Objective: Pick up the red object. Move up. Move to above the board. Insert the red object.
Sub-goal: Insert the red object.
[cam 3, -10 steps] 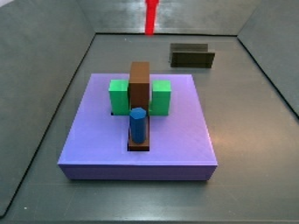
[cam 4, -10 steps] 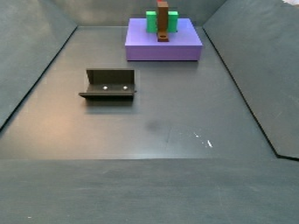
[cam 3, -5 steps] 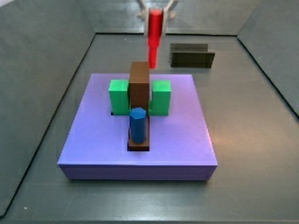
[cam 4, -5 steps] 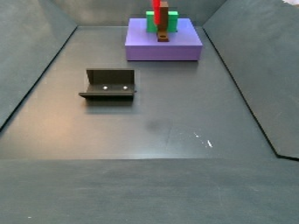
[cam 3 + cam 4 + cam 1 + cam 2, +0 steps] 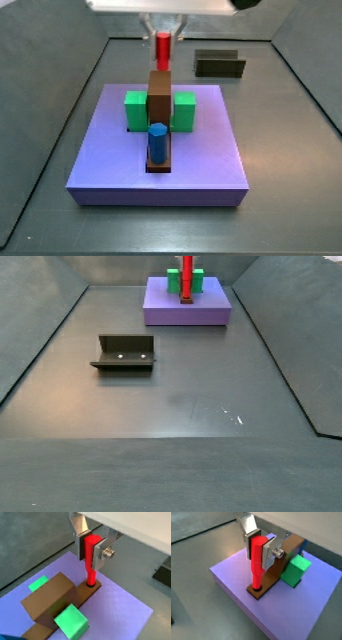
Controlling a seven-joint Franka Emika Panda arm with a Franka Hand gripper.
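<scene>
Red object (image 5: 90,562), a slim peg, stands upright with its lower end set in a dark hole at one end of the brown block (image 5: 57,602); both wrist views show the tip meeting that opening (image 5: 256,562). Its upper part is clamped between the flat silver fingers (image 5: 101,553) of the gripper (image 5: 92,543), whose jaws press on it from either side. In a side view the peg (image 5: 162,48) rises at 12 o'clock from the far end of the brown block (image 5: 160,95), under the gripper (image 5: 162,22) at the frame's top edge.

Green blocks flank the brown one, at 9 o'clock (image 5: 135,110) and 3 o'clock (image 5: 185,110). A blue peg (image 5: 158,142) stands upright in the brown block's near end, at 6 o'clock from the red one. All of this sits on the purple board (image 5: 94,170), itself resting on the grey floor (image 5: 187,396). The fixture (image 5: 124,352) stands well apart from the board (image 5: 167,314); in that side view it lies toward 1 o'clock from it.
</scene>
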